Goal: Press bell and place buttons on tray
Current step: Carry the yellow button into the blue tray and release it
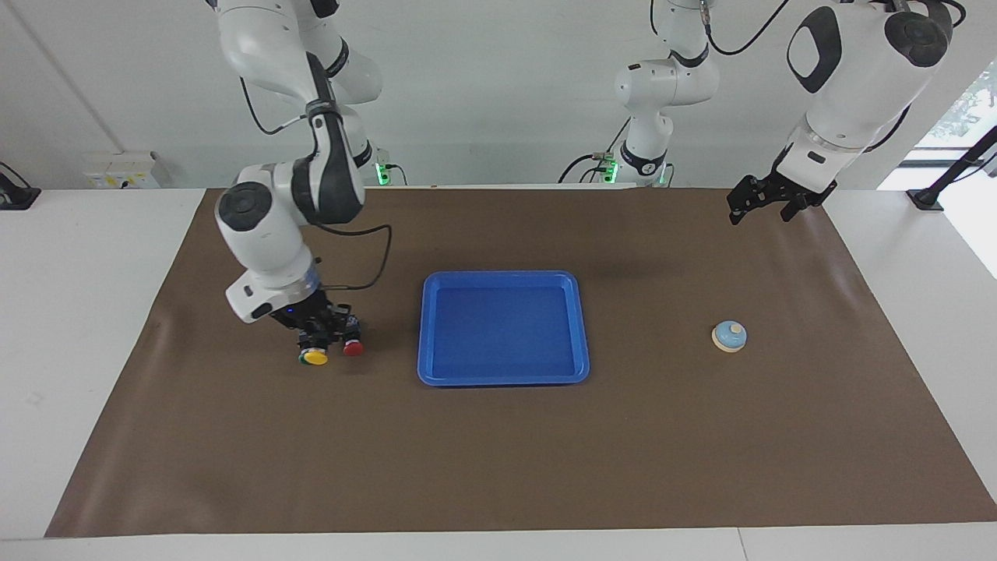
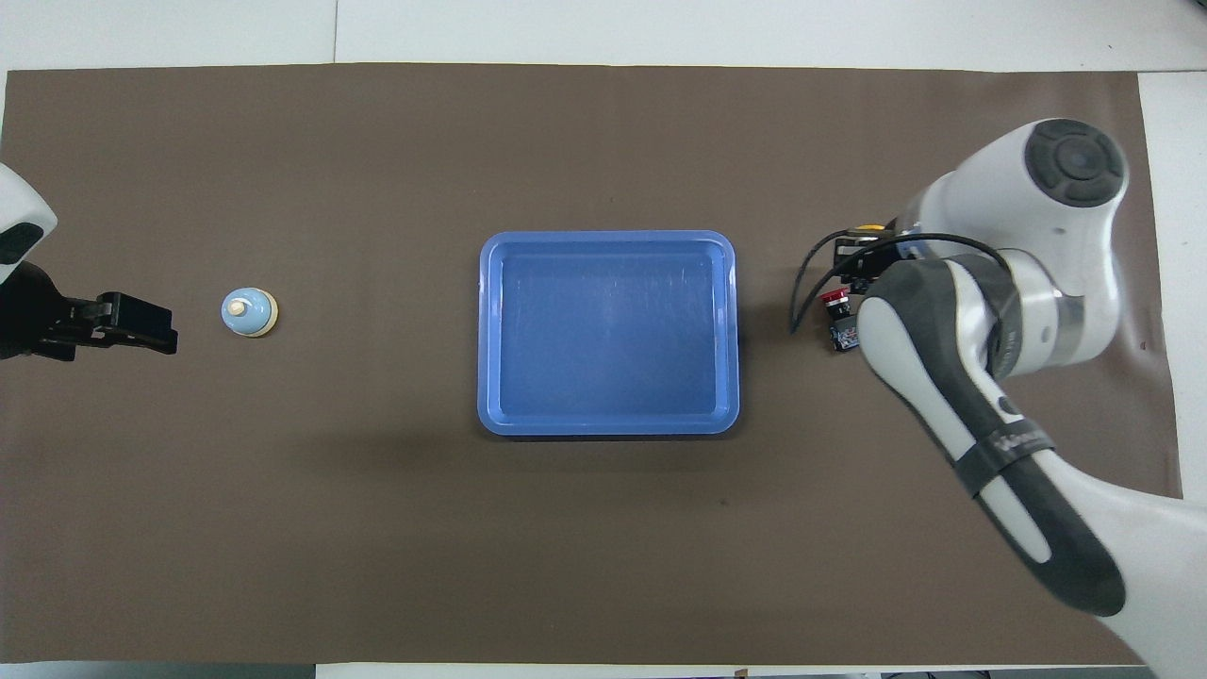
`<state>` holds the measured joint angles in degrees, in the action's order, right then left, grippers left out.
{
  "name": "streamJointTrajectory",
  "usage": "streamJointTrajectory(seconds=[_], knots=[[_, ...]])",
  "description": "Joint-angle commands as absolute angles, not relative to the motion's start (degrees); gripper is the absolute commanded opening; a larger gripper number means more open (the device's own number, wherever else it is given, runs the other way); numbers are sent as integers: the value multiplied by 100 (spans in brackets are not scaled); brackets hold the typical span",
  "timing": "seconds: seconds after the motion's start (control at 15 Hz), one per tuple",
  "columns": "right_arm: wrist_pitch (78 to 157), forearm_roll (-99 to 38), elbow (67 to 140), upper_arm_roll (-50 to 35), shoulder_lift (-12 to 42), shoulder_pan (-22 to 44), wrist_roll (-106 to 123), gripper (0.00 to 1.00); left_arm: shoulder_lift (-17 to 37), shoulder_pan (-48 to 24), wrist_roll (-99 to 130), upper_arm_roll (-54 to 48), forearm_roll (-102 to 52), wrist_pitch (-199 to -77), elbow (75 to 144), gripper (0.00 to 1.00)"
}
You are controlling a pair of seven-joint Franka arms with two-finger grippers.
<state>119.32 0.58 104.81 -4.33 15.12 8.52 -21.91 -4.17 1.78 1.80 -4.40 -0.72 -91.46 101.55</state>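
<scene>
arms: glossy white shells | joints: dark grey caps | cables: black | end effectors: black

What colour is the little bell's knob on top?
Cream, on the light-blue bell; the overhead view shows it best.

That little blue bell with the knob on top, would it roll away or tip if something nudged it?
Probably not. The bell sits flat on a cream rim wider than its dome, so it looks hard to tip. On the brown mat it would likely slide, not roll. Its rounded dome may be slippery to pinch; the knob looks easier.
</scene>
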Motion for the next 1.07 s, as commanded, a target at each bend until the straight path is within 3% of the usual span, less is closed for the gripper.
streamJointTrajectory(seconds=[0.0, 0.27, 0.6, 0.73, 0.8, 0.87, 0.94, 1.0], knots=[[11654, 9, 10169, -404, 1573, 1572, -3118, 0, -571, 132, 228, -404, -9, -9237, 10283, 100], [12040, -9, 10169, -404, 1932, 2495, -4208, 0, -571, 132, 229, -404, -9, -9237, 10283, 100], [12585, 26, 10431, -404, 2197, 2610, -4263, 0, -571, 132, 220, -404, -9, -9255, 10283, 100], [12639, 44, 10555, -404, 2171, 2602, -4237, 7, -571, 149, 211, -404, -9, -9264, 10283, 100], [12647, 53, 10599, -404, 2162, 2602, -4184, 17, -571, 158, 211, -396, -9, -9264, 10283, 100], [12674, 61, 10652, -404, 2153, 2602, -4184, 43, -571, 158, 211, -396, -9, -9264, 10283, 100], [12726, 79, 10696, -404, 2136, 2610, -4175, 91, -571, 158, 211, -396, -9, -9264, 10283, 100], [12709, 105, 10696, -404, 2127, 2645, -4166, 100, -571, 158, 211, -396, -9, -9264, 10283, 100]])
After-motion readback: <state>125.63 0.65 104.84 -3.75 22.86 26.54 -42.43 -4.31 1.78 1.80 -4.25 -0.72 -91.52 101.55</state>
